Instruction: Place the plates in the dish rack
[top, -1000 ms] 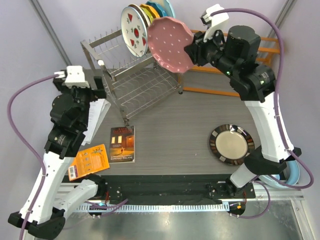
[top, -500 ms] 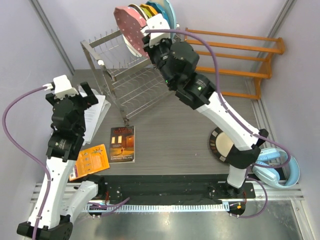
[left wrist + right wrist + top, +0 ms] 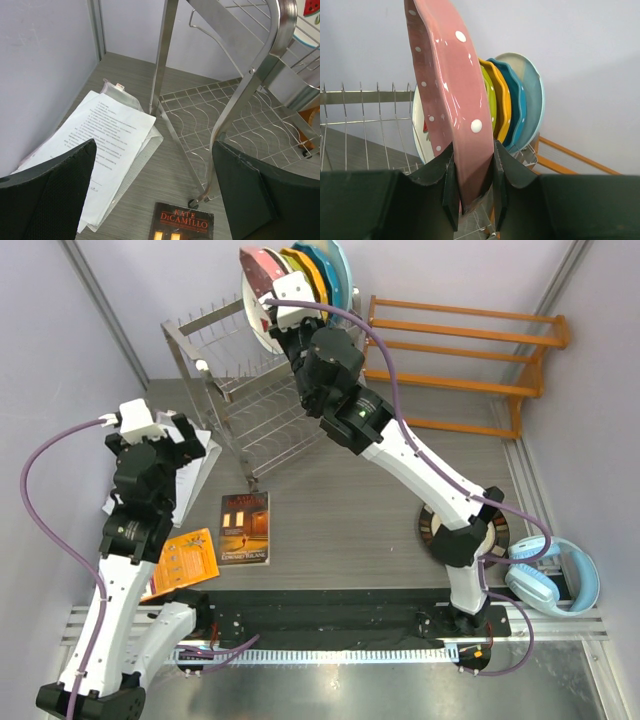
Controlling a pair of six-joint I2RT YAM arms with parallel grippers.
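Note:
My right gripper [image 3: 472,195] is shut on the rim of the pink polka-dotted plate [image 3: 452,100] and holds it upright, edge-on, over the top tier of the steel dish rack [image 3: 250,390]. The pink plate [image 3: 258,262] stands in front of the watermelon plate's face. I cannot tell whether its bottom edge rests in the prongs. The dark brown-rimmed plate [image 3: 432,530] lies flat on the table, partly hidden behind my right arm. The petal-pattern plate is out of view. My left gripper [image 3: 152,200] is open and empty near the rack's front leg [image 3: 222,120].
Orange [image 3: 501,100] and blue [image 3: 517,105] plates stand behind the yellow-green one. An orange wooden shelf [image 3: 460,350] stands at the back right. A book [image 3: 245,528], an orange booklet [image 3: 180,560] and papers [image 3: 100,135] lie at the left. Blue headphones [image 3: 555,575] lie at the right.
My right arm swung the pink plate left from above the orange shelf to the rack's top and turned it upright beside the watermelon plate. My left arm shifted slightly.

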